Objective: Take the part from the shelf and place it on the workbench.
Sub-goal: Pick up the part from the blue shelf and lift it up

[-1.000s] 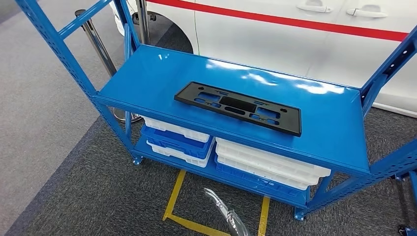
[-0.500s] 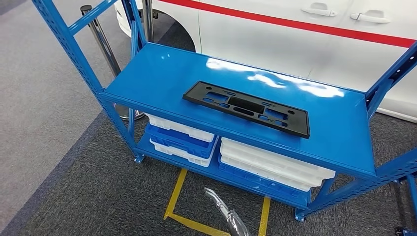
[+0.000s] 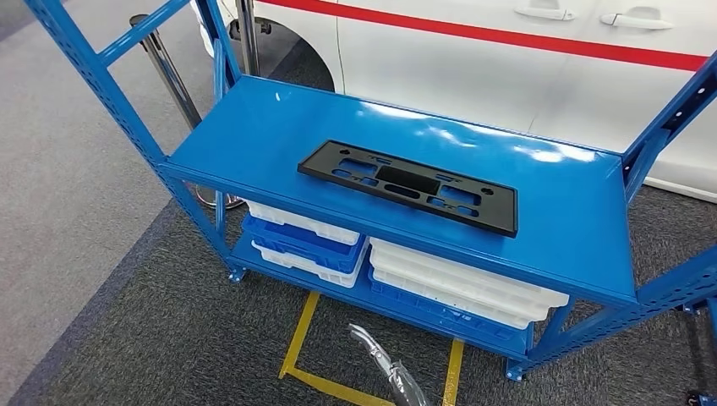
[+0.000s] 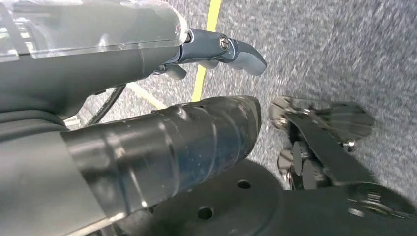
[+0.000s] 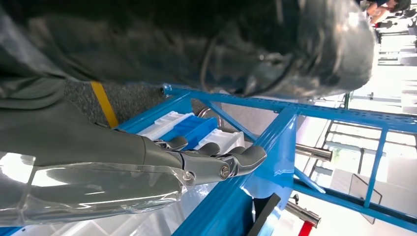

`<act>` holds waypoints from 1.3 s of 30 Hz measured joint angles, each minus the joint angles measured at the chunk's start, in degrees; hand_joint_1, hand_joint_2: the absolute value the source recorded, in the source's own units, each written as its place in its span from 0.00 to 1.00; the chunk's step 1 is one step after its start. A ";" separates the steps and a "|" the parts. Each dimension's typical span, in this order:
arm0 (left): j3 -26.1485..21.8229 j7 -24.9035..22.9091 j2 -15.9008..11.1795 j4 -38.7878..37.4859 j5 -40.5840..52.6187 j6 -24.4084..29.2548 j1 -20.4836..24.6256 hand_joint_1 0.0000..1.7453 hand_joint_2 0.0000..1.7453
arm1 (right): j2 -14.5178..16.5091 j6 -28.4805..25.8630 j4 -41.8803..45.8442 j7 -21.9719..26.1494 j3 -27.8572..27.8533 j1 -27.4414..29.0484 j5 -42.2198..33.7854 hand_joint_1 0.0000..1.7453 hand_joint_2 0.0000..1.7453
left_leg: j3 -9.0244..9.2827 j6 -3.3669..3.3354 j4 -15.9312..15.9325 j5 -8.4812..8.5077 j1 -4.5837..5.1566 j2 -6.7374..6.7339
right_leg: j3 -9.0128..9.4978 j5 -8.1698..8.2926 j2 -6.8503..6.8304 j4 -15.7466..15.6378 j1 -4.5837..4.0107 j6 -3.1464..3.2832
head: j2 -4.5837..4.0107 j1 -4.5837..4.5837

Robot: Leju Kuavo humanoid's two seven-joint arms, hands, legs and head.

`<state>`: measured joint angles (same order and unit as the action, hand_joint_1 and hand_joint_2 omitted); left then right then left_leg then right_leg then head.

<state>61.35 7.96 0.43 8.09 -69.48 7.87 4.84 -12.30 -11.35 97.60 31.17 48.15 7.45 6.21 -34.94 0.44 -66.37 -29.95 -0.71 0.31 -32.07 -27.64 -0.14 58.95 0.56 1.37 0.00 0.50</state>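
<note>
Grey carpet (image 3: 152, 338) covers the floor, marked with yellow tape lines (image 3: 298, 334). A white car with a red stripe (image 3: 507, 59) stands behind, next to chrome stanchion posts (image 3: 165, 68). Bright light glares off the shelf's glossy top board.

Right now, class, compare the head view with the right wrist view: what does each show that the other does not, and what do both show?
Head view alone: the whole flat black plastic panel with cutouts lying on the blue metal shelf's top board, and the white car with a red stripe.

Right wrist view alone: a close view of the right hand, holding nothing, fingers loosely extended beside the shelf frame.

Both: the right hand, the shelf, chrome posts, the panel's edge, white and blue trays underneath, and yellow floor tape.
</note>
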 joint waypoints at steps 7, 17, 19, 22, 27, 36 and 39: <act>0.29 -0.51 -0.22 -0.02 -0.52 -0.20 0.02 0.00 0.00 | 0.00 0.93 0.08 -0.10 -0.01 -0.22 -0.07 0.00 0.00 | 3.82 -1.71 8.83 2.82 0.13 -0.01 | -0.36 -0.95 0.11 1.08 -0.30 -1.71 | 0.00 0.05; 0.31 -0.60 -0.25 -0.02 -0.61 -0.37 0.05 0.00 0.00 | -0.03 0.99 0.19 -0.13 0.00 -0.30 -0.11 0.00 0.00 | 3.81 -1.60 8.16 2.33 0.18 0.10 | -1.56 -0.21 0.18 2.92 0.42 -2.34 | 0.00 0.07; 0.31 -0.60 -0.26 -0.02 -0.61 -0.38 0.08 0.00 0.00 | -0.01 1.01 0.21 -0.14 0.00 -0.31 -0.11 0.00 0.00 | 3.59 -0.98 7.85 2.14 0.37 0.13 | -0.94 -0.18 0.33 1.03 0.20 -1.89 | 0.00 0.04; 0.31 -0.60 -0.28 -0.03 -0.61 -0.38 0.10 0.00 0.00 | 0.01 1.02 0.26 -0.13 0.00 -0.31 -0.11 0.00 0.00 | 3.40 -0.05 7.26 1.47 0.12 0.07 | -0.93 0.08 0.36 0.73 0.23 -0.81 | 0.00 0.02; 0.31 -0.58 -0.33 -0.04 -0.92 -1.04 0.04 0.00 0.00 | 0.24 2.71 0.22 -0.53 -0.01 -0.79 -0.12 0.00 0.00 | -3.44 0.73 -7.65 -5.75 0.00 -0.02 | -0.99 0.18 -0.06 0.53 0.07 0.12 | 0.00 0.02; 0.56 -0.38 -1.14 -0.17 -1.51 -1.91 0.13 0.00 0.00 | 1.34 5.35 0.13 -0.98 -0.59 -1.66 0.72 0.00 0.00 | 3.83 -1.42 8.30 2.26 0.58 -0.01 | -0.76 0.18 0.08 0.49 -0.31 -1.11 | 0.00 0.01; 0.66 -0.34 -1.15 -0.17 -1.57 -1.95 0.12 0.00 0.00 | 1.45 5.46 0.14 -0.89 -0.72 -1.74 0.84 0.00 0.00 | 4.27 -2.28 9.35 2.97 0.08 -0.19 | -2.37 -2.57 0.15 4.36 -0.32 -1.92 | 0.00 0.10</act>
<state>62.01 7.62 -0.73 7.91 -71.06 5.92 4.97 -10.85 -5.89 97.74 30.28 47.43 5.71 7.05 -30.67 -1.84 -57.01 -26.98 -0.62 0.12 -34.45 -30.21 0.02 63.31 0.24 -0.55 0.00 0.60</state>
